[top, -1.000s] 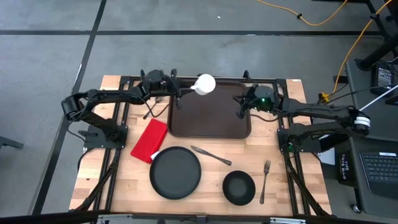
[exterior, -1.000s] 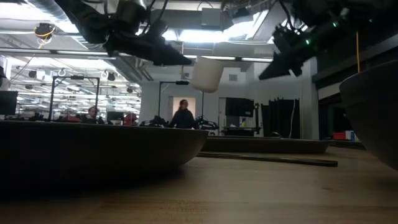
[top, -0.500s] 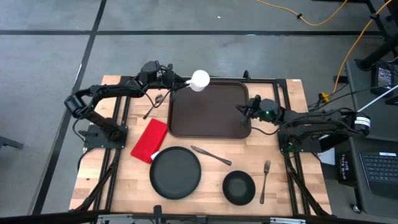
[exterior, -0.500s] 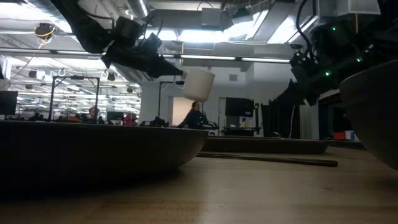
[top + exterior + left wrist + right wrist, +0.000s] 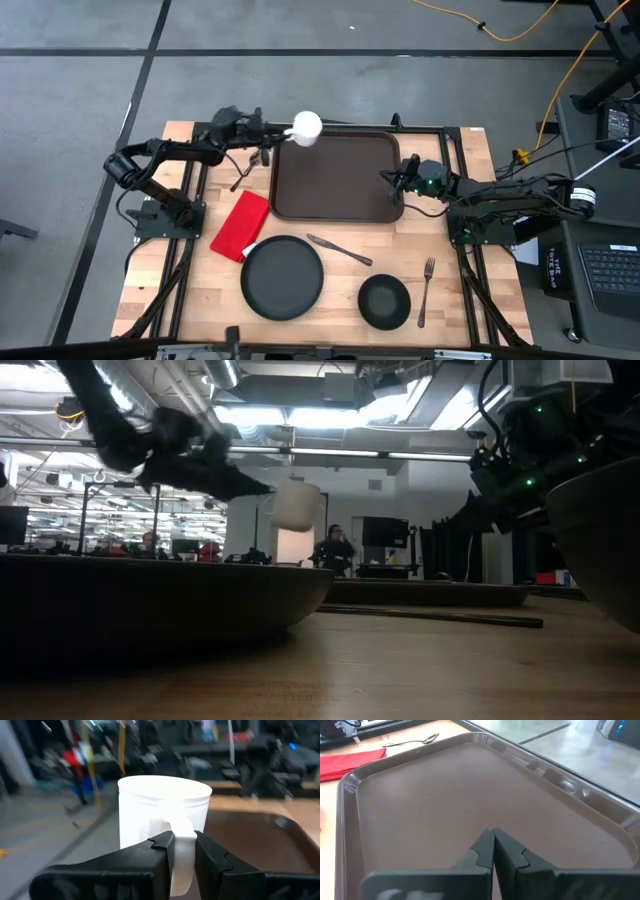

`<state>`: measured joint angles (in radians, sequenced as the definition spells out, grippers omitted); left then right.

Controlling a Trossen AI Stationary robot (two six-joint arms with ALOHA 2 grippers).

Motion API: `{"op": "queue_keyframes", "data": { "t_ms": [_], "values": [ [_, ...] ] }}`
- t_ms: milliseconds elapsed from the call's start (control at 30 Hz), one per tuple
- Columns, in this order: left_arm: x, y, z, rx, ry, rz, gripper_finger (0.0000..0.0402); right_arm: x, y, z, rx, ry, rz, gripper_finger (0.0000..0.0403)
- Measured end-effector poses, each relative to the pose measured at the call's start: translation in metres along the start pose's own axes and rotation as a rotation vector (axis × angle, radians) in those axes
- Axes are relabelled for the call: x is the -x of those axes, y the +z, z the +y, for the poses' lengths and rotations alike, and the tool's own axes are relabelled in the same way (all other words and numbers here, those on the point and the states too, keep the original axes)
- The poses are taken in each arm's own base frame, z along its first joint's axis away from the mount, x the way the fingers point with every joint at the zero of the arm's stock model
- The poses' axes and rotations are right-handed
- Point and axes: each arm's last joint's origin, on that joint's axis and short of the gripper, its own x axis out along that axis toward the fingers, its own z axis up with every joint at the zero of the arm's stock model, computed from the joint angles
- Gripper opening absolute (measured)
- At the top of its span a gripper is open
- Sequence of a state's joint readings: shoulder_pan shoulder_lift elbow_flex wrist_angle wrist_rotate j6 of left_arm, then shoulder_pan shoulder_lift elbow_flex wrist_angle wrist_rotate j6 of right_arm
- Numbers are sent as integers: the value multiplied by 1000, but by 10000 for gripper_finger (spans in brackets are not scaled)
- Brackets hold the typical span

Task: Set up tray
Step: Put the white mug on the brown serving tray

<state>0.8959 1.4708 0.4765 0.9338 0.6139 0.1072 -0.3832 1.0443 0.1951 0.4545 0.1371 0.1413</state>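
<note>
While the left gripper (image 5: 283, 134) pinches the white mug (image 5: 306, 127) by its handle, the tray (image 5: 338, 176) lies at its four o'clock; the right gripper (image 5: 392, 177), pressed together, sits at the tray's three o'clock rim.

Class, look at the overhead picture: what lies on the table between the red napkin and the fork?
In the high view, between the red napkin and the fork lie the black plate, a knife and a small black bowl.
</note>
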Motion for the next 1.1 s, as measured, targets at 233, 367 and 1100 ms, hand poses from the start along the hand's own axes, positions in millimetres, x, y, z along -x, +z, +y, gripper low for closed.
{"op": "queue_keyframes", "data": {
  "t_ms": [233,367,1100],
  "values": [
    [16,-6,-2,-12,-64,-67,46,0,6,1,11,-1,-57,11],
    [17,-6,4,-26,-62,-54,47,0,10,1,2,5,-99,11],
    [-15,-55,33,91,-119,79,49,3,23,3,67,11,-238,11]
  ]
}}
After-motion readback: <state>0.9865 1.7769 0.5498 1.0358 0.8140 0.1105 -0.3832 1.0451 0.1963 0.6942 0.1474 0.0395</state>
